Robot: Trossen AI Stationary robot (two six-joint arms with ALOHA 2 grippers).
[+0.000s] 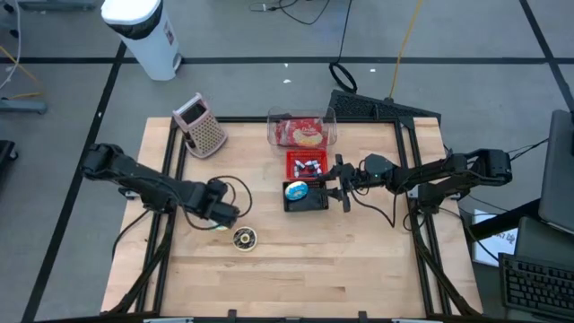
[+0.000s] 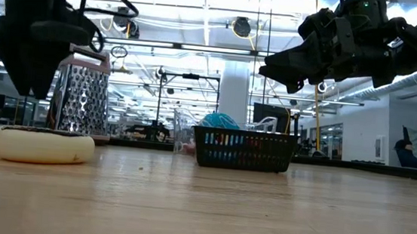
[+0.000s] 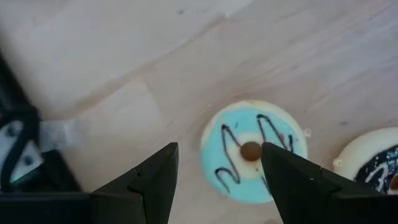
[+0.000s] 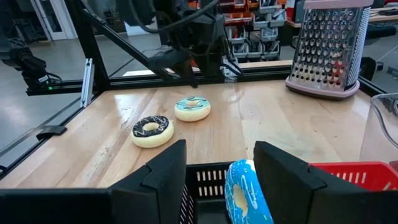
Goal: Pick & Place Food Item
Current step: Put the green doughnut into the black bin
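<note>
A light-blue frosted donut with black drizzle (image 3: 252, 149) lies flat on the wooden table. My left gripper (image 3: 219, 148) hangs open just above it, pointing steeply down, one finger over its rim and one beside it. A white donut with black frosting (image 1: 244, 238) lies next to it on the table. Another blue donut (image 4: 245, 193) stands on edge in the black basket (image 1: 309, 201). My right gripper (image 1: 342, 184) stays level and open at that basket's right side, clear of the donut.
A red basket (image 1: 307, 166) and a clear tub of food (image 1: 302, 132) stand behind the black basket. A metal grater (image 1: 202, 126) stands at the far left. A white bin (image 1: 143, 31) stands on the floor beyond the table. Bare wood runs along the near edge.
</note>
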